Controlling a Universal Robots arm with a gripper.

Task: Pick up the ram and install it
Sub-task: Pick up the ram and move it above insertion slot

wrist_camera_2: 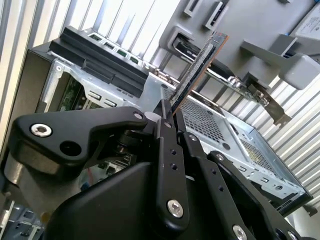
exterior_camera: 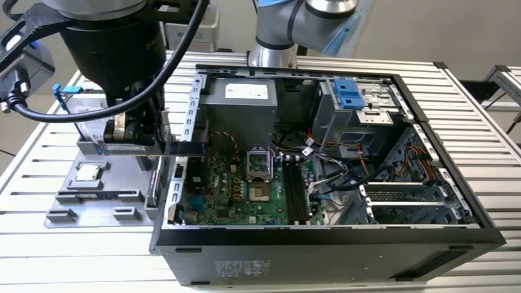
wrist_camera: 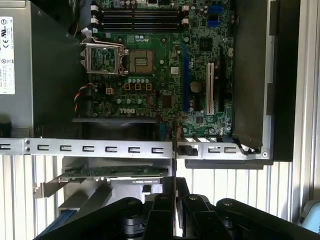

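The ram [wrist_camera_2: 197,67] is a long narrow circuit-board stick that juts straight out from between my gripper's black fingers [wrist_camera_2: 167,112]. The gripper is shut on its middle. In the first wrist view the ram [wrist_camera: 174,150] shows edge-on as a thin line above the gripper [wrist_camera: 174,187], over the case's metal rim. The motherboard's black memory slots [wrist_camera: 137,17] lie further in, past the processor socket [wrist_camera: 140,61]. In the exterior view the gripper [exterior_camera: 130,141] hangs above the grey tray [exterior_camera: 97,204], just outside the case's wall on that view's left. The memory slots [exterior_camera: 294,189] are inside the case.
The open computer case [exterior_camera: 326,244] lies on a slatted metal table. Its perforated metal rim [wrist_camera: 90,148] stands between the gripper and the motherboard. On the grey tray rest a square silver processor chip [exterior_camera: 88,174] and an expansion card [wrist_camera: 110,173]. Cables [exterior_camera: 342,177] crowd the case's middle.
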